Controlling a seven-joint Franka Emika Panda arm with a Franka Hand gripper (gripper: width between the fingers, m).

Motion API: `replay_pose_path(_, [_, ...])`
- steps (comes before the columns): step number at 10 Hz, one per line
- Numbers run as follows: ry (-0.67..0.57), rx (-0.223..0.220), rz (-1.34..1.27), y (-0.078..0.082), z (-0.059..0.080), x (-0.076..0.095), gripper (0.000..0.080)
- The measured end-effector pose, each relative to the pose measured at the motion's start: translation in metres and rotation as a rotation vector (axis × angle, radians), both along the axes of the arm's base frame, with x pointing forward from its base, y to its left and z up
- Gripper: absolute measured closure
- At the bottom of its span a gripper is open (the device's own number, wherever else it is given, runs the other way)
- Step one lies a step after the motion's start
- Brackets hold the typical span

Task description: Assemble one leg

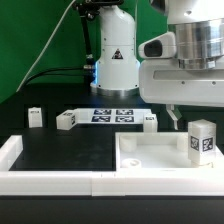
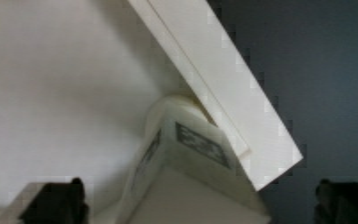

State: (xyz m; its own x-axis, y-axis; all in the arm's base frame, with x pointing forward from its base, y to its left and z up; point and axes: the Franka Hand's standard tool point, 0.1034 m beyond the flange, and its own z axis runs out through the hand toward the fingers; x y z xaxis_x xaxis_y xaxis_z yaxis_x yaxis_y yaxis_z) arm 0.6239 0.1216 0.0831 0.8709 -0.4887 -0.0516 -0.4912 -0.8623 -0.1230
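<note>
Now | gripper (image 2: 197, 203) spread wide | leg (image 1: 203, 140) upright at plate (image 1: 150, 157) corner, between fingers (image 2: 53, 203), untouched

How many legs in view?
4 legs, from the exterior view's left: one alone, one beside the marker board, one past it, one upright on the plate. More may be hidden.

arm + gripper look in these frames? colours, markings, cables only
White glossy arm with a black triangle sticker, blue glow at its foot, dark cables behind. Wrist end: white shell, silver-grey cylinder. The gripper has dark, blocky fingers.
</note>
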Motion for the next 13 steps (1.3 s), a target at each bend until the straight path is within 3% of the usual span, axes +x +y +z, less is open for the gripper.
replay_pose_path(5, [-0.081, -0.032, 0.606, 0.0004, -0.0002, 0.0021, 0.0151])
replay_pose_path(8, [-0.102, -0.035, 0.779, -0.0019, -0.0005, 0.0023, 0.0151])
replay_pose_path(9, [-0.101, -0.035, 0.777, -0.002, -0.0005, 0.0023, 0.0238])
replay_pose_path(10, [-0.101, -0.035, 0.777, -0.0021, -0.0005, 0.0023, 0.0375])
replay_pose_path(11, [-0.101, -0.035, 0.777, -0.0023, -0.0005, 0.0023, 0.0375])
replay_pose_path(12, [-0.099, -0.035, 0.759, -0.0031, -0.0005, 0.0025, 0.0508])
replay_pose_path(13, [-0.095, -0.034, 0.726, -0.0034, -0.0005, 0.0025, 0.0508])
